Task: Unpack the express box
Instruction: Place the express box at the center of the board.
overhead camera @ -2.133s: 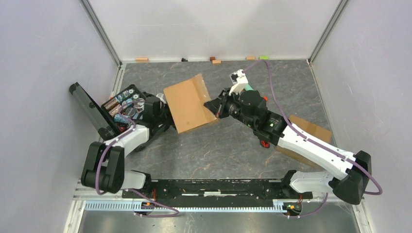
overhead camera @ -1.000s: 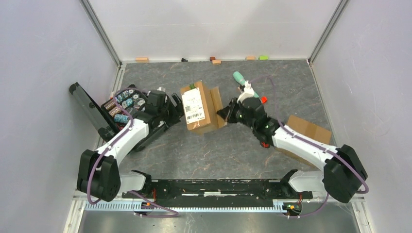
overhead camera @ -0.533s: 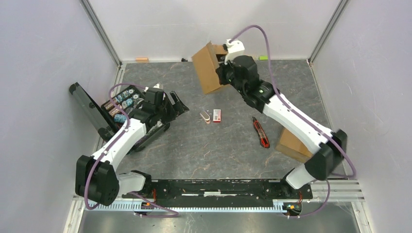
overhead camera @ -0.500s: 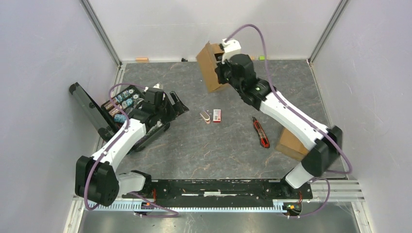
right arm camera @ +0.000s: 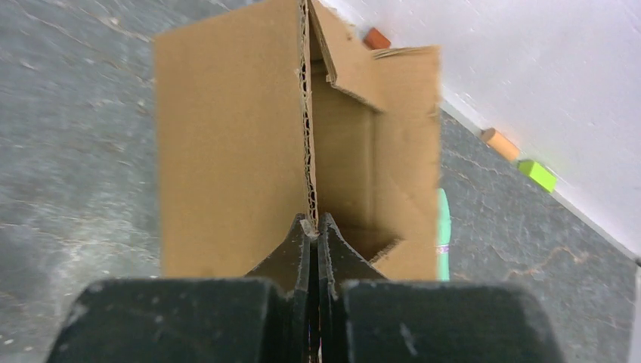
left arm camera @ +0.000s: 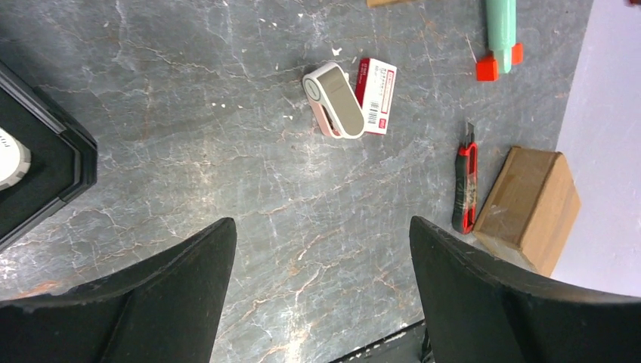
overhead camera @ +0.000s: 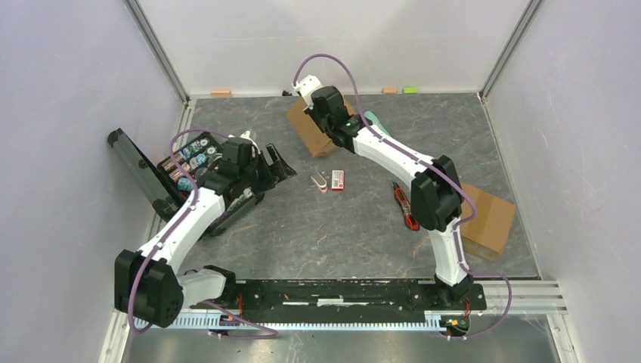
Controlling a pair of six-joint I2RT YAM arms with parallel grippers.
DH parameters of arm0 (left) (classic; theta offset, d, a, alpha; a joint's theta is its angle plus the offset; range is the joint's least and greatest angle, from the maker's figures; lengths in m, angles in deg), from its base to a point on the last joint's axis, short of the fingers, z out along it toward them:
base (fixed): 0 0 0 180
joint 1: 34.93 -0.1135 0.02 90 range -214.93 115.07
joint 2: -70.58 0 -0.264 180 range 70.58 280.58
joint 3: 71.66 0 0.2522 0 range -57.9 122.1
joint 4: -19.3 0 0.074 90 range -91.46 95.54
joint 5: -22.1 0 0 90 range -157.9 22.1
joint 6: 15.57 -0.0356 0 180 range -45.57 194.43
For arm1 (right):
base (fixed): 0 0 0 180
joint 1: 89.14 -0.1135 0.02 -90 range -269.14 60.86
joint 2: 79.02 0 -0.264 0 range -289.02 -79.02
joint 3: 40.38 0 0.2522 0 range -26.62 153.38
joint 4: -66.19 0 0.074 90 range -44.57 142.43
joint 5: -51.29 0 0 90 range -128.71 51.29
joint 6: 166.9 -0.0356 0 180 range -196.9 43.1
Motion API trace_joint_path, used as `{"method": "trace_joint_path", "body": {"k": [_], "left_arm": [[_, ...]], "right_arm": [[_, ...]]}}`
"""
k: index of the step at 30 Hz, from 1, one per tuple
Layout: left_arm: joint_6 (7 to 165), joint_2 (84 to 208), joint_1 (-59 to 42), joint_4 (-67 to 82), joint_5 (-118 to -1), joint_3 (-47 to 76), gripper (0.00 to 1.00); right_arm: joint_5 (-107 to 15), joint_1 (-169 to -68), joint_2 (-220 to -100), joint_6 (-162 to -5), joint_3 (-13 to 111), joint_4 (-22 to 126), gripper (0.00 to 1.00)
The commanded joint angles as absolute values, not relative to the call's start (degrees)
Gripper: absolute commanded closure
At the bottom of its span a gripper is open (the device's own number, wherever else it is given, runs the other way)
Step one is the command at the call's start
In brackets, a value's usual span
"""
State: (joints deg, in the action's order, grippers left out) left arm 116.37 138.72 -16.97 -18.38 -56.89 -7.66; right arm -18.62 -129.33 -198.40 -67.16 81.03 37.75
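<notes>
The express box (overhead camera: 306, 130) is an open brown cardboard box at the back of the table. My right gripper (overhead camera: 325, 113) is shut on the edge of one of its walls. The right wrist view looks into the box (right arm camera: 227, 166) past the pinched corrugated edge in the gripper (right arm camera: 316, 221). A white-and-pink device (overhead camera: 320, 181) and a small red-and-white box (overhead camera: 337, 179) lie side by side mid-table, also visible from the left wrist as the device (left arm camera: 336, 110) and the small box (left arm camera: 376, 94). My left gripper (overhead camera: 276, 162) is open and empty near the black case, with bare table between its fingers (left arm camera: 151, 302).
An open black case (overhead camera: 189, 162) full of small items stands at the left. A red-and-black utility knife (overhead camera: 404, 206) and a second, closed cardboard box (overhead camera: 487, 219) lie at the right. A mint-green tool (left arm camera: 500, 30) lies behind. Small coloured blocks (overhead camera: 221, 93) line the back wall.
My right arm has swung the express box toward the back wall and lower. The device and the small red-and-white box now lie on the table. My left gripper barely moved.
</notes>
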Motion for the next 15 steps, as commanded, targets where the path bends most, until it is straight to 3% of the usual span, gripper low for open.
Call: {"method": "trace_joint_path", "body": {"k": [1, 6, 8, 10, 11, 15], "left_arm": [[113.9, 136.6, -17.2, -17.3, -53.8, -8.2, 0.10], [113.9, 137.6, -17.2, -16.4, -52.6, -9.1, 0.10], [114.4, 138.0, -17.2, -15.6, -51.7, -9.4, 0.10], [114.8, 138.4, -17.2, -15.0, -51.0, -9.7, 0.09], [114.8, 138.6, -17.2, -14.8, -50.6, -9.7, 0.09], [115.3, 139.2, -17.2, -14.1, -49.0, -9.9, 0.09]], "right_arm": [[-8.3, -131.1, -199.7, -61.9, 85.9, 42.6, 1.00], [-6.5, -132.8, -202.8, -59.9, 88.5, 42.4, 0.97], [-8.0, -133.4, -204.4, -59.9, 88.9, 42.1, 0.85], [-9.7, -133.7, -205.4, -60.6, 89.0, 41.6, 0.60], [-10.4, -133.8, -205.8, -61.0, 89.2, 41.4, 0.53], [-12.4, -134.4, -205.7, -61.6, 89.8, 40.4, 0.34]]}}
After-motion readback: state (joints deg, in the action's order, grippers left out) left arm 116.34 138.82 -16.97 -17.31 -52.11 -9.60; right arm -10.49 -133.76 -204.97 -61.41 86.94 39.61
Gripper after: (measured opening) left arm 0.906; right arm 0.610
